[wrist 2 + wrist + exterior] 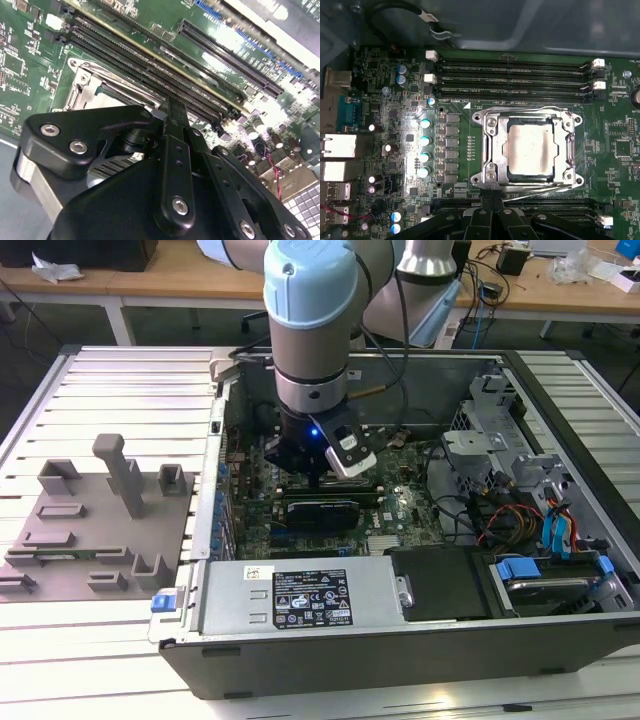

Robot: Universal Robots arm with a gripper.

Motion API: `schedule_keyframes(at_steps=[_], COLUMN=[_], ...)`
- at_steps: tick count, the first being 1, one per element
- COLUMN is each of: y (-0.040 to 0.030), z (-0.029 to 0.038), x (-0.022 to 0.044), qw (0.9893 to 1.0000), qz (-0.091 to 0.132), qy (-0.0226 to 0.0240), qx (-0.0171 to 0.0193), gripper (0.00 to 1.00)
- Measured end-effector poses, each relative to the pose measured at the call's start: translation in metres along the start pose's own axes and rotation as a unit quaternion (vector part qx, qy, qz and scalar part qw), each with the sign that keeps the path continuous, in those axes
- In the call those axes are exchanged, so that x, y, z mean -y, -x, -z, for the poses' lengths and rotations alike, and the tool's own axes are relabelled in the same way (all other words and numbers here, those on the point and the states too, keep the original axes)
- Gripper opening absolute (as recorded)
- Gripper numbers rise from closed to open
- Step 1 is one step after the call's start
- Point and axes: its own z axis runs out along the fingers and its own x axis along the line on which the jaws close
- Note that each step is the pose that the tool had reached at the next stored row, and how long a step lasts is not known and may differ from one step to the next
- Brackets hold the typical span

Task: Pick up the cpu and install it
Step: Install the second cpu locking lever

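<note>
Pale slatted metal forms the table (pixel 120 380) in the exterior view, carrying one open computer case (pixel 400 640) and, toward the exterior view's left, one grey fixture plate (pixel 90 530) with several raised blocks. Wooden benches (pixel 560 290) with cables stand behind. One arm (pixel 312 330) reaches down into the case over the green motherboard (pixel 400 510), its claw (pixel 325 480) low among the parts.

Black linkage of the claw (pixel 172 115) takes up the near part of the second wrist view, its tips drawn narrowly together just above the board, near the metal frame of the socket (pixel 82 90). Long dark memory slots (pixel 150 65) run past them.

Silvery-grey, the cpu (pixel 529 150) lies flat inside the one metal-framed socket (pixel 490 125) in the first wrist view, with four memory slots (pixel 512 77) on one side of it and more on the other. The claw's fingers (pixel 487 220) sit beside the socket frame, apart from the cpu and holding nothing.
</note>
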Motion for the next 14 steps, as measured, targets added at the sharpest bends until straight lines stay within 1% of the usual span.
schedule_keyframes(at_steps=[1,2,3,4,6,8,9,11,13,14], y=[-0.0002,-0.0004,-0.0009,-0.0014,-0.0034,-0.0047,-0.0047,-0.0048,-0.0048,-0.0048], z=[-0.0002,-0.0005,-0.0012,-0.0018,-0.0044,-0.0064,-0.0065,-0.0065,-0.0063,-0.0061], x=[0.0012,0.0016,0.002,0.0021,0.0023,0.0026,0.0026,0.003,0.005,0.0072], qw=[1.0,0.9999,0.9999,0.9998,0.9997,0.9996,0.9996,0.9996,0.9996,0.9996], qz=[0.0,-0.001,-0.001,-0.001,-0.002,-0.002,-0.002,-0.002,-0.002,-0.002], qy=[0.0059,0.0103,0.0172,0.0208,0.0261,0.0289,0.0295,0.0296,0.0296,0.0296], qx=[0.0001,0.0003,0.0004,0.0005,0.0007,0.0007,0.0007,0.0007,0.0007,0.0006], gripper=[0.11,0.11,0.11,0.11,0.11,0.11,0.11,0.11,0.11,0.11])
